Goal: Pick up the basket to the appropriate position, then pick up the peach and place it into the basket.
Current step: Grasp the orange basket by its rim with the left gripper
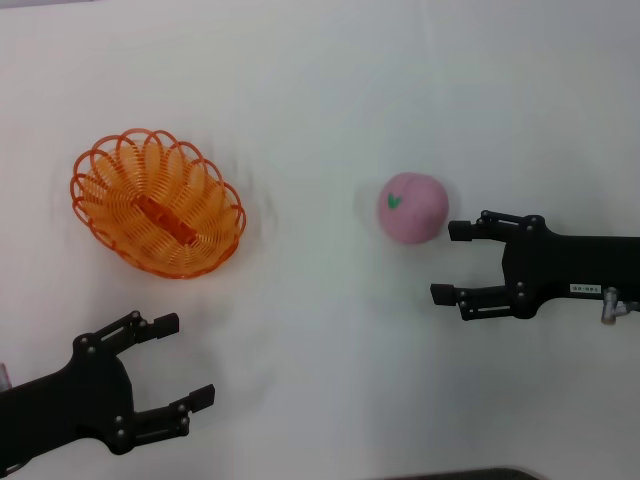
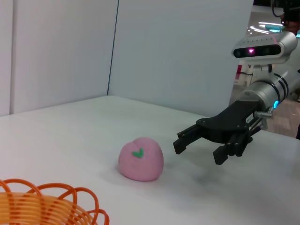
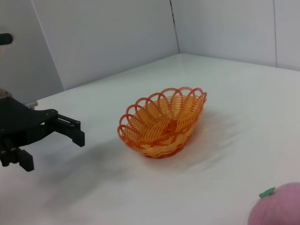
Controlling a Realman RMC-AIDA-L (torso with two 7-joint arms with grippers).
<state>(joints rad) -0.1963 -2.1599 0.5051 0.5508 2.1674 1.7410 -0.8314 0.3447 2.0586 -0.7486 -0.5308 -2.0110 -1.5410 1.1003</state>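
Basket (image 1: 158, 202) sits free on the bench (image 1: 320, 100), not yet picked up; peach (image 1: 412, 207) well off to its right. Left gripper (image 1: 175, 360) hangs near the basket's front, jaws wide, empty; right gripper (image 1: 452, 262) beside the peach, likewise. Next, likely: left closes on the basket rim.

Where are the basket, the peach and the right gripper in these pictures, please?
basket (image 1: 100, 215): head view, on its looped wire wall.
peach (image 1: 415, 212): head view, on its pink middle.
right gripper (image 1: 446, 262): head view, midway between its open fingertips.
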